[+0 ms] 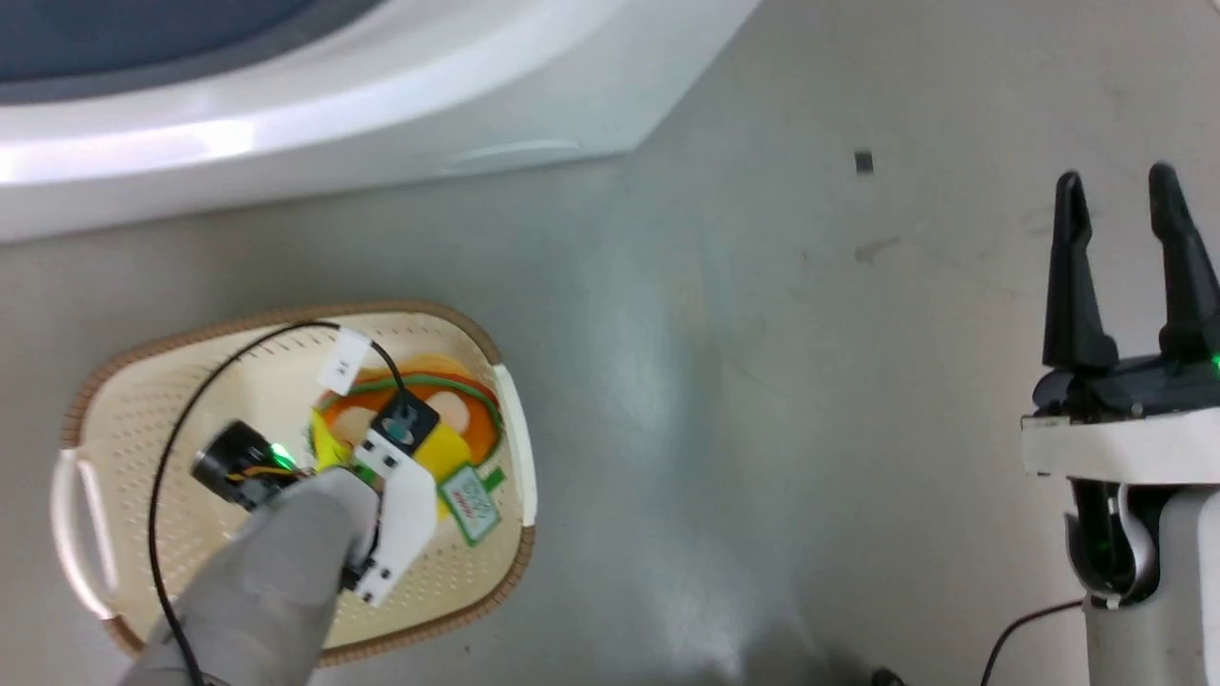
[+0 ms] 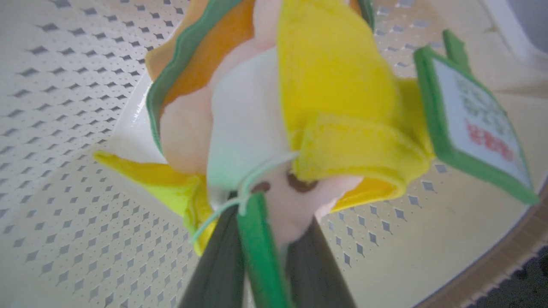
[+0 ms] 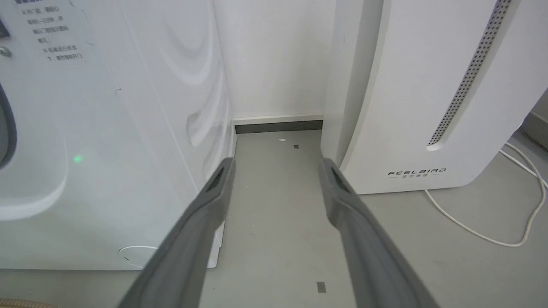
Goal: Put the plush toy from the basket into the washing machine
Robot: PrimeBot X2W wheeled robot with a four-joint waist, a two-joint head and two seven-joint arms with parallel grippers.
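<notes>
toy vs hand: the small soft plush toy with yellow hood and peach-pink face [image 2: 334, 85] sits right between the left hand [image 2: 269, 222] fingers, face end in the pinch
left hand: clamped on the toy, far as I can tell
where it is: inside the cream-white perforated plastic basket with the brown rim [image 1: 286, 319], by its right end; lifted or resting, can't tell
long axis: looks like far rim to near rim, orange-and-green base toward the far rim
next stop: big white washing machine [image 1: 286, 124], just past the basket's far rim
right hand [image 1: 1117, 186]: fingers apart, empty, well off over the grey floor [image 1: 762, 381], so left is way nearer
count: one toy, one basket, one washing machine, two hands
</notes>
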